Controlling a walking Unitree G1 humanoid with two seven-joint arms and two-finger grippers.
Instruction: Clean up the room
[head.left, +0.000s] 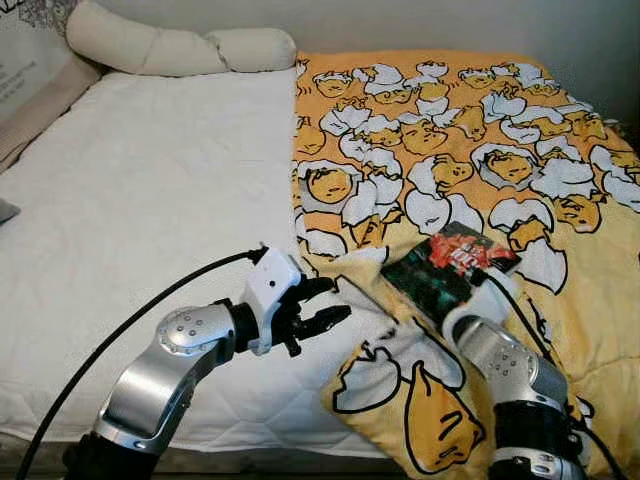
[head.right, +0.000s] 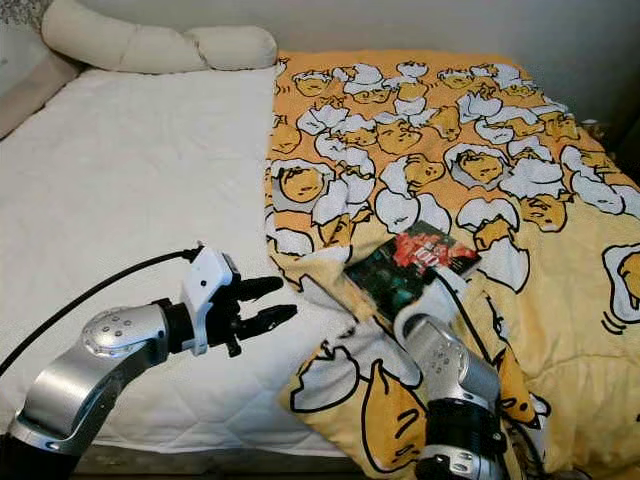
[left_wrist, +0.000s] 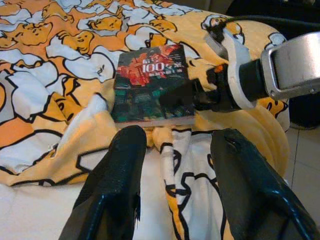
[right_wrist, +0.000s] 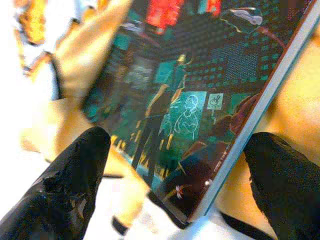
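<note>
A book (head.left: 452, 264) with a dark green and red cover lies flat on the yellow egg-print blanket (head.left: 470, 150). My right gripper (right_wrist: 180, 190) is at the book's near edge, open, with a corner of the book (right_wrist: 200, 90) between its two fingers; neither finger presses on it. In the left wrist view the right gripper (left_wrist: 192, 97) touches the book (left_wrist: 150, 80) at its side. My left gripper (head.left: 325, 305) hovers open and empty over the white mattress (head.left: 150, 200), just left of the blanket's folded edge, pointing toward the book.
The blanket covers the right half of the bed and is bunched at the near corner (head.left: 400, 390). A long cream bolster pillow (head.left: 170, 45) lies at the head. A patterned cushion (head.left: 25, 70) leans at the far left. The wall runs behind.
</note>
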